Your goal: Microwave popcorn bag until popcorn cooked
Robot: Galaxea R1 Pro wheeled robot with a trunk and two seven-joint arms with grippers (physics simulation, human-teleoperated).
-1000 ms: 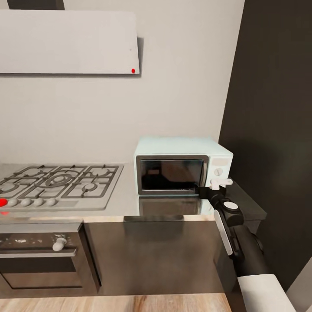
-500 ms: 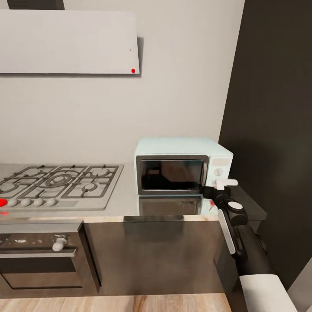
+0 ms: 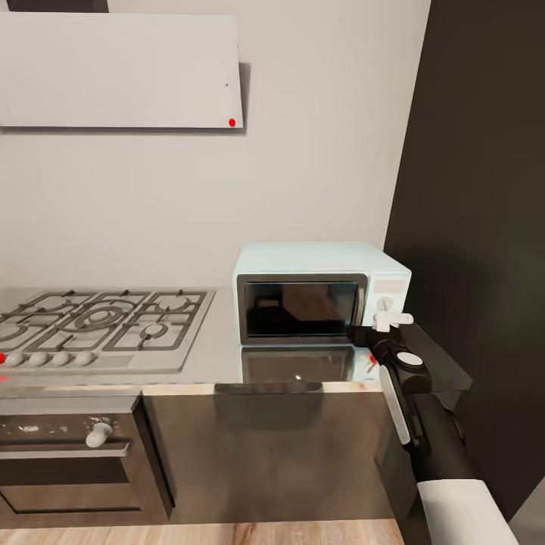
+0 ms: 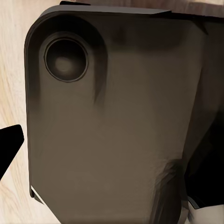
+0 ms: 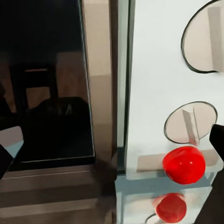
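Observation:
The pale mint-blue microwave (image 3: 318, 291) stands on the glossy grey countertop (image 3: 212, 356) with its dark glass door (image 5: 51, 84) closed. A brownish shape shows dimly behind the glass, and I cannot tell what it is. The popcorn bag is out of view. My right gripper (image 3: 377, 328) is open at the microwave's lower right front, just in front of the control panel. Its fingertips (image 5: 5, 158) frame the door edge, a white knob (image 5: 191, 123) and a red button (image 5: 183, 164). A black fingertip (image 4: 9, 147) of my left gripper sits at the picture's edge, with nothing held.
A gas hob (image 3: 98, 322) lies left of the microwave, above a steel oven (image 3: 68, 454). A pale hood (image 3: 121, 72) hangs on the wall. A tall dark cabinet (image 3: 484, 227) rises right of the microwave. In the left wrist view, the robot's dark body (image 4: 116, 121) hangs over wooden floor.
The right gripper has shifted slightly to the right along the microwave's front, towards the control panel. The head camera has shifted a little, so the whole picture has moved.

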